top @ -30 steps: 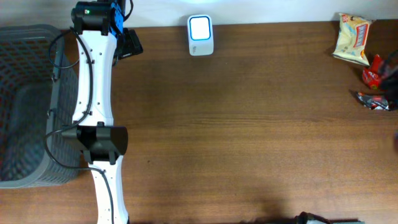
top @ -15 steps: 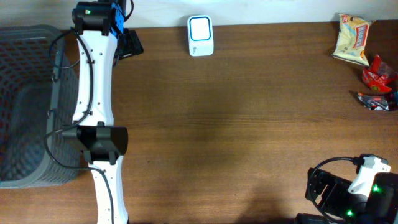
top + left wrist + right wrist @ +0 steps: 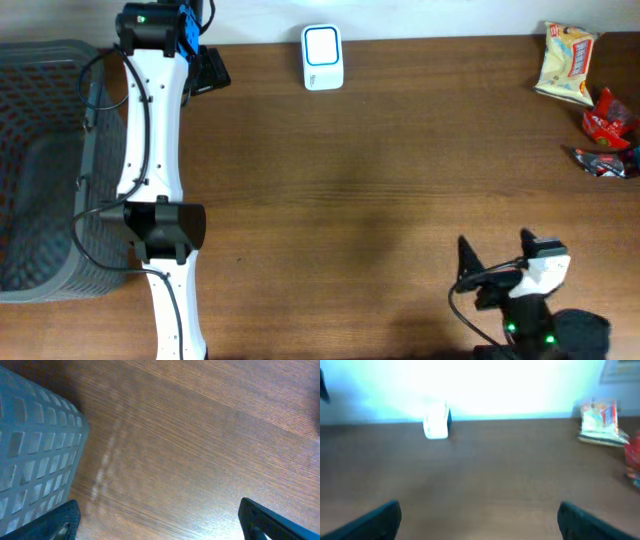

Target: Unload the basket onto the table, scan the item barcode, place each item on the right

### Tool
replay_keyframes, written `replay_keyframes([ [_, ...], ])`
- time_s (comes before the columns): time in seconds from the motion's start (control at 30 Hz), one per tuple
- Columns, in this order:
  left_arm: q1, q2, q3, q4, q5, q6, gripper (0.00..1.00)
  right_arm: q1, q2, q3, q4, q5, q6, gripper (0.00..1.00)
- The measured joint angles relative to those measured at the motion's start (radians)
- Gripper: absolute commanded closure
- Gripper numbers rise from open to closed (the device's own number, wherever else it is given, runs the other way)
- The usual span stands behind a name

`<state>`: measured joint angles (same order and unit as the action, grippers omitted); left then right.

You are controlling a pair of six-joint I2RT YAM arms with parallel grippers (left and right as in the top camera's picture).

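Your right gripper (image 3: 479, 510) hangs near the front edge of the wooden table (image 3: 380, 180), fingers spread wide and holding nothing. Your left gripper (image 3: 157, 510) is just as wide and empty, beside the grey basket (image 3: 40, 170). You'll find the snack packets (image 3: 568, 62) untouched at the far right corner, well apart from the white scanner (image 3: 322, 57) at the back edge.

We see the table (image 3: 380, 180) as brown grained wood with a soft sheen — the basket (image 3: 40, 160) matt grey plastic lattice, the scanner (image 3: 322, 57) smooth white plastic, the snack wrappers (image 3: 567, 62) crinkled and glossy.
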<state>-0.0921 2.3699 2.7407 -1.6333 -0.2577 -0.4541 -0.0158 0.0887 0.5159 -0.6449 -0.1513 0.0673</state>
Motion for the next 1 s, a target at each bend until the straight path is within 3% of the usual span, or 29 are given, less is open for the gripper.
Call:
replay_keyframes([
  [0.2, 0.000, 0.000, 0.000, -0.001, 0.000, 0.000, 0.01, 0.000, -0.073, -0.306, 0.390, -0.034, -0.001, 0.02],
  [0.4, 0.000, 0.000, 0.000, 0.000, 0.000, 0.000, 0.01, 0.000, -0.076, -0.480, 0.682, -0.035, 0.000, 0.02],
  [0.53, 0.000, 0.000, 0.000, 0.000, 0.000, 0.000, 0.01, 0.000, -0.077, -0.500, 0.693, -0.007, -0.001, 0.02],
  [0.63, 0.000, 0.000, 0.000, -0.001, 0.000, 0.000, 0.01, 0.000, -0.078, -0.502, 0.578, 0.025, -0.002, 0.02],
  [1.0, 0.000, 0.000, 0.000, -0.001, 0.000, 0.000, 0.01, 0.000, -0.078, -0.503, 0.577, 0.038, 0.000, 0.02],
])
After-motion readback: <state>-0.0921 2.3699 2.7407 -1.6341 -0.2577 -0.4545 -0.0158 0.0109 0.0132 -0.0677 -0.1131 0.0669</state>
